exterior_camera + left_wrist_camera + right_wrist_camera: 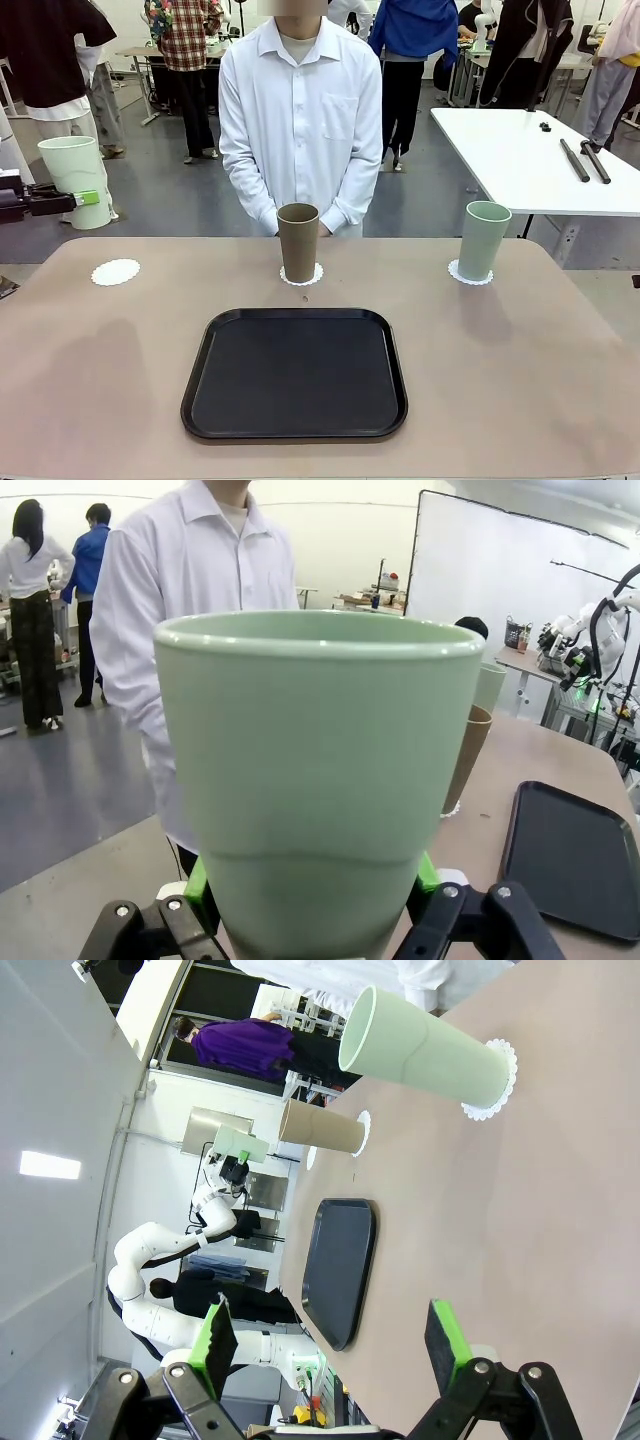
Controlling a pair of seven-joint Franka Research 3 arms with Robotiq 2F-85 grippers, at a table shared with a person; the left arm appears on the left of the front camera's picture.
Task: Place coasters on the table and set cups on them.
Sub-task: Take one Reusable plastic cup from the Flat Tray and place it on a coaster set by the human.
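My left gripper (85,198) is shut on a mint green cup (75,180), held upright in the air beyond the table's far-left corner. In the left wrist view this cup (320,780) sits between the green pads (197,880). A bare coaster (116,272) lies on the table (500,380) at far left. The tan cup (297,242) stands on the middle coaster (301,276), and a second mint cup (484,240) stands on the right coaster (470,274). My right gripper (330,1345) is open and holds nothing, hovering over the table well short of the mint cup (425,1050).
A black square tray (295,373) lies at the table's front middle. A person in a white shirt (300,110) stands at the far edge behind the tan cup, hands low. A white table (530,160) with black rods stands at back right.
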